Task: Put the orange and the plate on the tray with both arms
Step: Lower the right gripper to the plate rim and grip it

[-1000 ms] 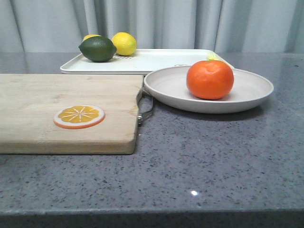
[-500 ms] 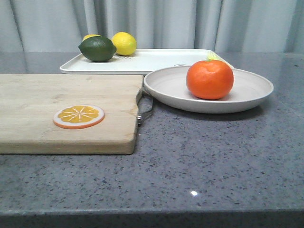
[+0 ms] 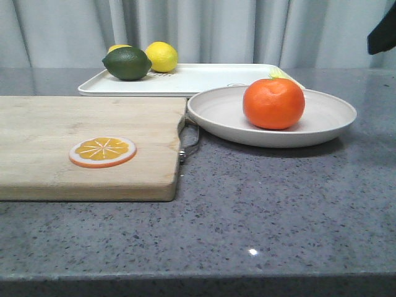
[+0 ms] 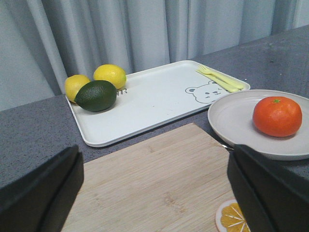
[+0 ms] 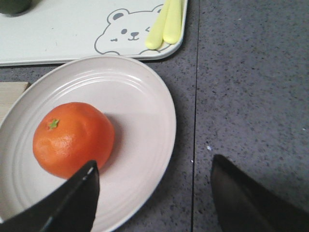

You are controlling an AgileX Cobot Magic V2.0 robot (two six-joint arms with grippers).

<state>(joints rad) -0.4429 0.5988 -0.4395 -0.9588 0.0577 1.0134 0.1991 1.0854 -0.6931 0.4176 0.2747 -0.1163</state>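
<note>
Since half a second ago, a dark piece of my right arm (image 3: 382, 31) has come into the front view at the upper right edge, above the table; nothing on the table has shifted.

The orange (image 3: 273, 103) sits in the plate (image 3: 334, 114), about at the plate's centre in the front view. The plate rests on the grey speckled stone counter (image 3: 260, 210), just in front of the near right part of the tray (image 3: 204, 79) — the two look close, and I cannot tell whether the rims touch. On the tray's far left corner lie a dark green lime (image 3: 127, 63) and two lemons (image 3: 161, 56) huddled together; a pale yellow fork and spoon (image 4: 219, 78) lie by the printed bear at its right end.

To the left, a wooden cutting board (image 3: 74, 145) covers the counter, its metal handle (image 3: 189, 139) just beside the plate's rim. An orange slice (image 3: 103, 151) lies flat on the board.

My right gripper (image 5: 154, 193) hovers above the plate's right side and the bare counter, fingers spread wide, with the orange near one finger. My left gripper (image 4: 154, 183) hangs over the board, also spread wide and holding nothing.

Grey-white pleated curtains (image 3: 204, 28) close off the room behind the counter — soft, even light throughout.
</note>
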